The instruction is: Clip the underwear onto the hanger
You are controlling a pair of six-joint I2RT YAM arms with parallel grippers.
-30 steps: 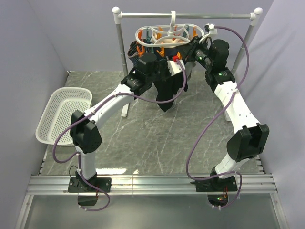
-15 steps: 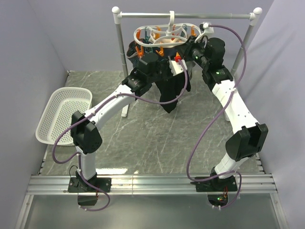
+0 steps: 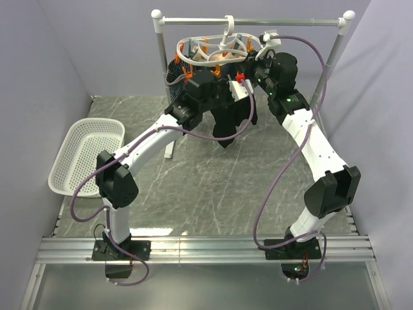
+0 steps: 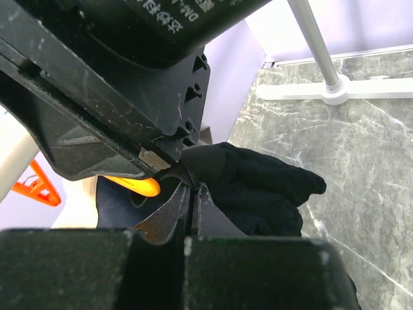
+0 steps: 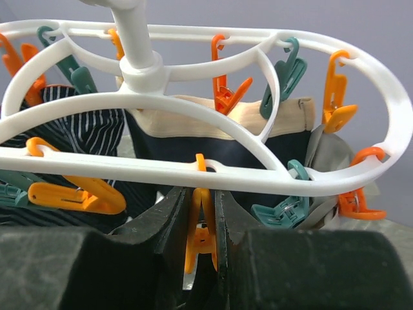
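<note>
The black underwear (image 3: pixel 227 126) hangs limp under my left gripper (image 3: pixel 233 87), which is shut on its top edge just below the hanger. In the left wrist view the jaws (image 4: pixel 192 188) are pressed together and the underwear (image 4: pixel 258 184) bunches to their right, with an orange peg (image 4: pixel 132 186) close on the left. The white oval hanger (image 3: pixel 193 45) hangs tilted by its hook from the rail. My right gripper (image 3: pixel 250 68) reaches in from the right. Its jaws (image 5: pixel 204 216) are shut on an orange peg (image 5: pixel 202 229) under the near rim of the hanger (image 5: pixel 129 169).
A dark striped garment (image 5: pixel 84 132), a navy piece with a cream band (image 5: pixel 213 132) and a small grey piece (image 5: pixel 329 155) are pegged on the hanger. The silver rail stand (image 3: pixel 284 21) spans the back. A white basket (image 3: pixel 84 155) lies at the left.
The hanger has swung left and tilted, with my right gripper turning while staying on the peg. My left gripper has risen slightly with the underwear.
</note>
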